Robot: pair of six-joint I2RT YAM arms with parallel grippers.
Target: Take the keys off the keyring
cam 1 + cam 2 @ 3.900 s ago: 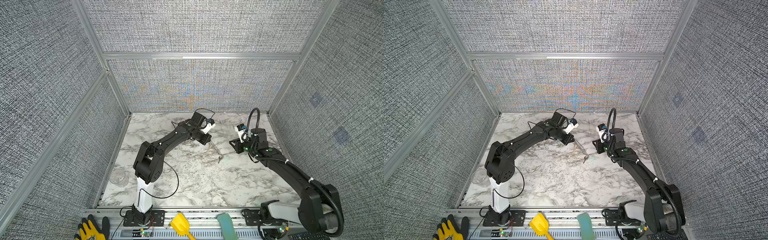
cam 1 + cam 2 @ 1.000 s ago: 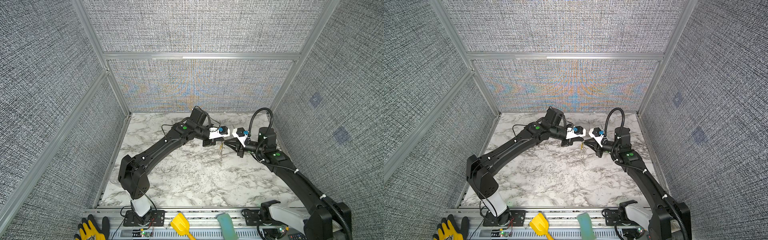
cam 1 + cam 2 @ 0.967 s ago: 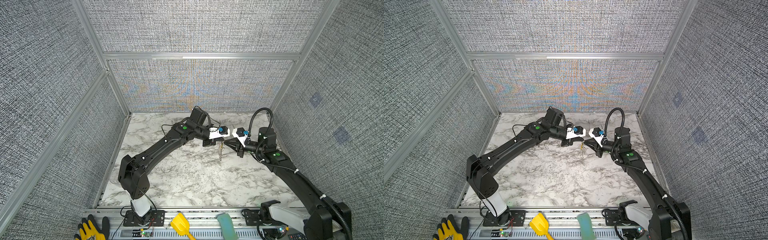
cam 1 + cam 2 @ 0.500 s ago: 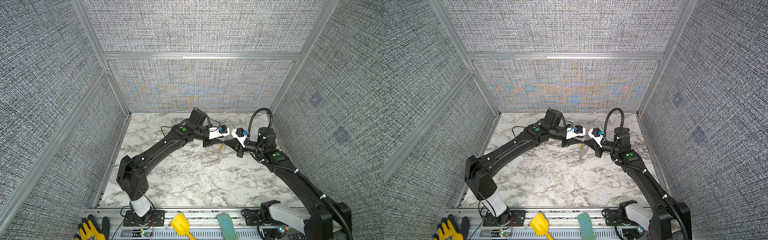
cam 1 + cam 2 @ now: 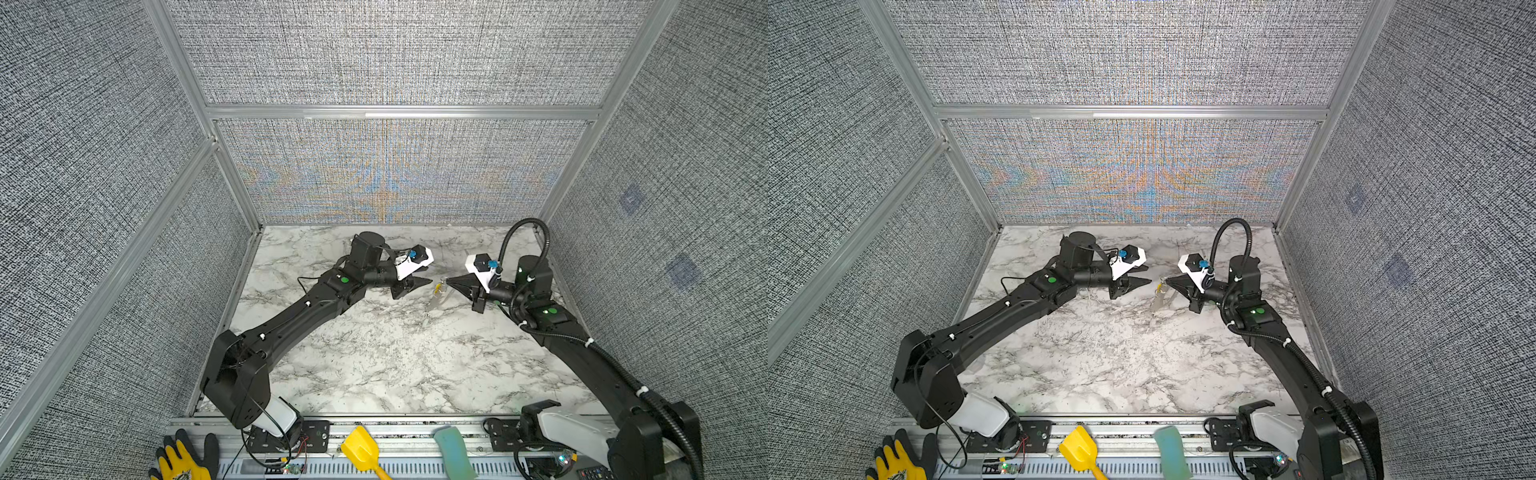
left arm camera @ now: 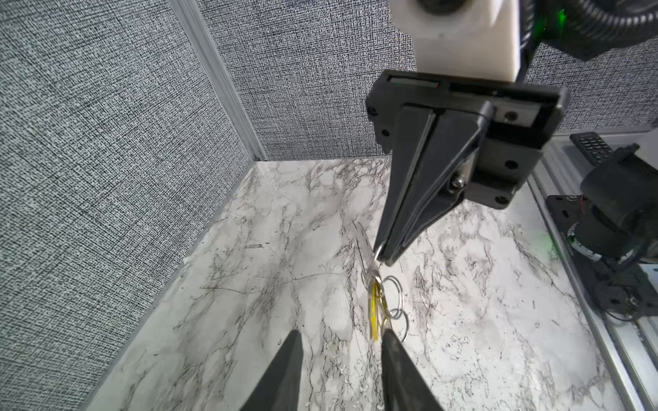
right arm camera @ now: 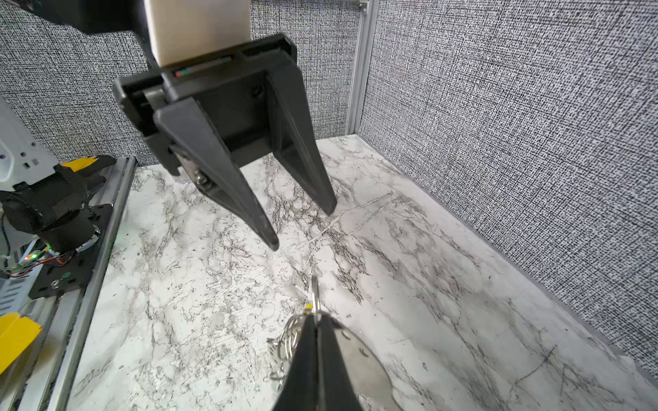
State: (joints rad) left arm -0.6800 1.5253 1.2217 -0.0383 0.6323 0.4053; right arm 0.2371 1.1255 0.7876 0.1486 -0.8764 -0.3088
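Observation:
My right gripper (image 7: 315, 317) is shut on the keyring; one wire ring pokes out past its tips, and the grey plate (image 7: 359, 356) lies against one finger. In both top views it (image 5: 448, 284) (image 5: 1166, 282) holds the bunch above the marble, the plate (image 5: 432, 302) hanging below. A key with a yellow tag (image 6: 374, 313) dangles among loose wire rings (image 6: 393, 295) under the right fingertips (image 6: 386, 251). My left gripper (image 6: 341, 336) (image 5: 428, 276) (image 5: 1148, 276) is open and empty, a short gap left of the bunch; the yellow tag hangs just beyond one finger (image 6: 390, 341).
Fabric walls enclose the marble table (image 5: 374, 361) on three sides. On the front rail lie a yellow scoop (image 5: 363, 451), a teal block (image 5: 453, 457) and a yellow glove (image 5: 183, 461). The arm bases stand at the front corners.
My left gripper has opened, let go of the bunch and drawn back to the left. The right gripper stays shut with the bunch hanging from it.

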